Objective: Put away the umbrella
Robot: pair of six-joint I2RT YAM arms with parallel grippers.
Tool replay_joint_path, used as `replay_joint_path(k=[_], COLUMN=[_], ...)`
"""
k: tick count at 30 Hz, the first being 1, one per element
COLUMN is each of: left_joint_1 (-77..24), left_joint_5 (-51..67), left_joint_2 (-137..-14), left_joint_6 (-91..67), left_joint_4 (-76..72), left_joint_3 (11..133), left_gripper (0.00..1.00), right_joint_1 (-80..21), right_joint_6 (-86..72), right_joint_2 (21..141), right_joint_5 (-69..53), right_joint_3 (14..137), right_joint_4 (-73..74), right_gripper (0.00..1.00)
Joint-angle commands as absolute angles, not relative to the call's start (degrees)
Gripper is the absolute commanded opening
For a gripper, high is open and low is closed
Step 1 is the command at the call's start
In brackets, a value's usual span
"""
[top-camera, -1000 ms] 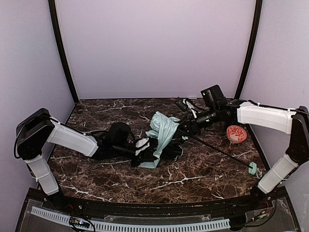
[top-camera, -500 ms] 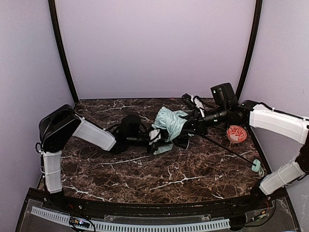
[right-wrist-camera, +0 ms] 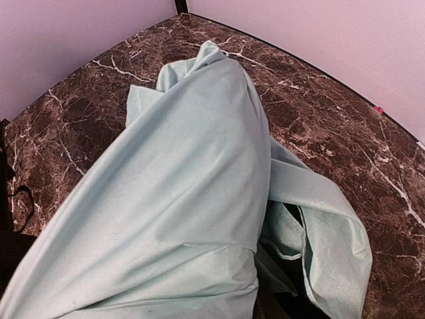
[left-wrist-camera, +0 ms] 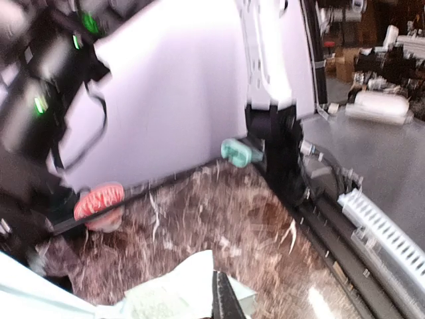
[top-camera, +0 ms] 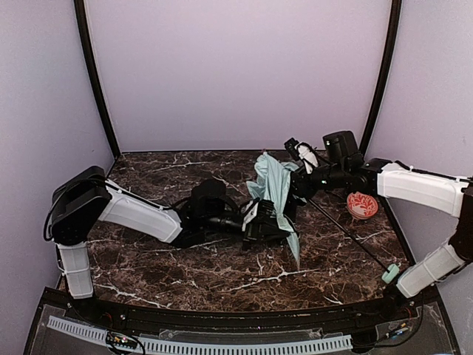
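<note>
The umbrella [top-camera: 273, 181] is a bunched mass of pale mint fabric with black lining, mid-table. Its thin black shaft [top-camera: 347, 237] slants to the front right and ends in the small mint handle [top-camera: 389, 274]. My left gripper [top-camera: 260, 218] sits low at the canopy's left side, shut, with fabric [left-wrist-camera: 166, 296] pinched at its black fingertips [left-wrist-camera: 226, 302]. My right gripper [top-camera: 297, 185] grips the umbrella at the upper end of the shaft, among the folds. In the right wrist view the fabric [right-wrist-camera: 186, 199] fills the picture and hides the fingers. The handle [left-wrist-camera: 237, 152] shows blurred in the left wrist view.
A small orange-and-white round object [top-camera: 362, 205] sits at the right, just behind the shaft, seen also as the orange object [left-wrist-camera: 99, 199] in the left wrist view. The right arm's base [top-camera: 425, 270] stands beside the handle. Purple walls close in the marble table [top-camera: 148, 259].
Both grippers have moved to the right with the umbrella. The canopy now stands more upright and further right, and the shaft and handle have slid toward the front right corner.
</note>
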State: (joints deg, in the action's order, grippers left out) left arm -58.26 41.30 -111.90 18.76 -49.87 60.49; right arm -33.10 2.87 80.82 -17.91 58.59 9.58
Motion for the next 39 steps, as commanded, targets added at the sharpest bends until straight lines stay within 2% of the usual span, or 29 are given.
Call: replay_joint_path(k=[1, 11, 16, 21, 29, 34, 39], left_joint_1=[-59.3, -59.4, -57.2, -51.0, -50.8, -47.4, -46.3], left_joint_5=[52.0, 48.7, 44.9, 52.2, 60.8, 58.9, 62.0], left_joint_2=[-107.8, -99.1, -96.3, -91.4, -89.3, -86.2, -87.9], left_joint_6=[10.8, 19.8, 18.3, 15.3, 25.9, 35.8, 42.3], left_joint_4=[-49.6, -24.6, -28.0, -28.5, 0.4, 14.0, 26.1], left_joint_3=[60.6, 61.2, 53.6, 49.9, 61.4, 62.7, 67.5], left_gripper=[0.0, 0.0, 0.0, 0.0, 0.0, 0.0, 0.0], right_joint_1=[-31.8, -29.5, -29.5, -29.5, -29.5, -30.0, -30.6], right_joint_6=[2.3, 4.8, 4.7, 8.2, 14.0, 21.6, 26.1], right_joint_2=[80.9, 81.3, 80.7, 80.0, 82.3, 78.8, 77.8], right_joint_5=[-10.2, -10.1, -10.7, -15.6, -12.3, -28.9, -33.3], right_joint_3=[60.5, 60.9, 61.6, 62.9, 65.6, 64.2, 64.8], right_joint_4=[0.8, 5.1, 5.2, 8.9, 14.4, 17.1, 21.1], right_gripper=[0.0, 0.0, 0.0, 0.0, 0.0, 0.0, 0.0])
